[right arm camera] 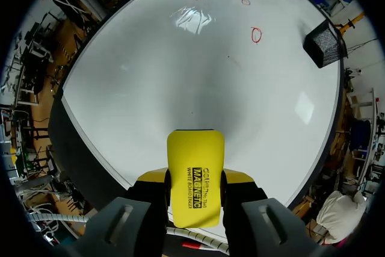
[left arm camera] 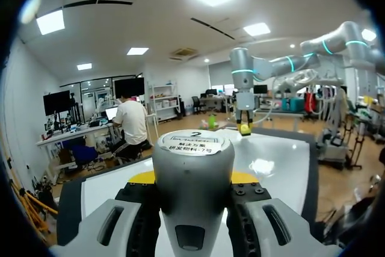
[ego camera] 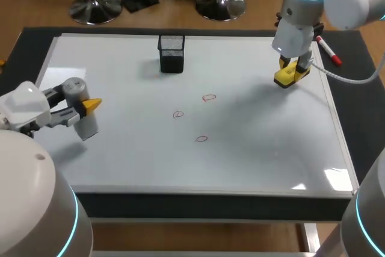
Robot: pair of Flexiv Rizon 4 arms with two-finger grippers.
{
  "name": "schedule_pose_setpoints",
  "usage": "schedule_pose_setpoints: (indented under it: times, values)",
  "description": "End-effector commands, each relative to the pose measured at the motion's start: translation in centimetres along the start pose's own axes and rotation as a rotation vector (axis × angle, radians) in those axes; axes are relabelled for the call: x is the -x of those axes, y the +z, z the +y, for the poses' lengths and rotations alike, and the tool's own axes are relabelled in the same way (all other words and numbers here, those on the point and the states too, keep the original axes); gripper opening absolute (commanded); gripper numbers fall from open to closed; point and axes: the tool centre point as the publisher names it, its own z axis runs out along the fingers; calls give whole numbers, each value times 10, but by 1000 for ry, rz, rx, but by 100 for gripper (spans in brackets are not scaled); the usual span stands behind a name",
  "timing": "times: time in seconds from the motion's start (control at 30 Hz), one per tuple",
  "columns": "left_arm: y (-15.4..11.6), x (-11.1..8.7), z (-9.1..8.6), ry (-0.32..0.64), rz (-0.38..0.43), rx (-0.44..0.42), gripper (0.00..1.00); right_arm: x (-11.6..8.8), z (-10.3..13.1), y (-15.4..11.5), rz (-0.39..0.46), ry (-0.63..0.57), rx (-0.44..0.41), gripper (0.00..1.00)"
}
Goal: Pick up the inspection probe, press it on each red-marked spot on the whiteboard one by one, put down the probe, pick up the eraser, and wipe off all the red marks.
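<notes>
Three red marks point(ego camera: 178, 114) sit in a loose cluster near the middle of the whiteboard point(ego camera: 258, 148), well apart from both arms. The left pincer point(ego camera: 86, 108) reaches in level over the board's left edge, clamped from both sides on the inspection probe point(ego camera: 88, 126). The probe stands upright, its long axis running up and down, with the labelled cap on top; I cannot tell whether its lower end touches the board.

The right pincer point(ego camera: 292, 75) hangs above the far right part of the board, gripping the yellow eraser point(right arm camera: 194, 185). The eraser's long axis runs level across the fingers, with its felt face pointing down at the whiteboard.

Between the two pincers lies a wide stretch of bare board, broken only by the marks and by a black mesh holder point(ego camera: 171, 52) standing at the far edge. A red marker point(ego camera: 329, 51) lies on the dark tabletop point(ego camera: 361, 106) just beside the board's right edge — near the right arm.
</notes>
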Motion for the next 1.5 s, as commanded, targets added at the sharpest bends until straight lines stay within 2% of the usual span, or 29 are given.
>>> schedule_pose_setpoints:
  times: [0.03,0.67,0.93,1.17,1.37,1.5]
  values:
    - [-3,0,-2,1,-21,-8,0,0,-1,-1,2,-1,-2,0]
    - [-3,0,-2,1,-21,-8,0,0,-1,-1,2,-1,-2,0]
    - [-3,0,-2,1,-21,-8,0,13,56,-9,-19,-146,-53,0]
    - [-3,0,-2,1,-21,-8,0,27,119,-6,-38,-282,-56,0]
    - [-3,0,-2,1,-21,-8,0,41,163,-7,-42,-393,-78,0]
    - [-3,0,-2,1,-21,-8,0,50,194,-8,-55,-464,-64,0]
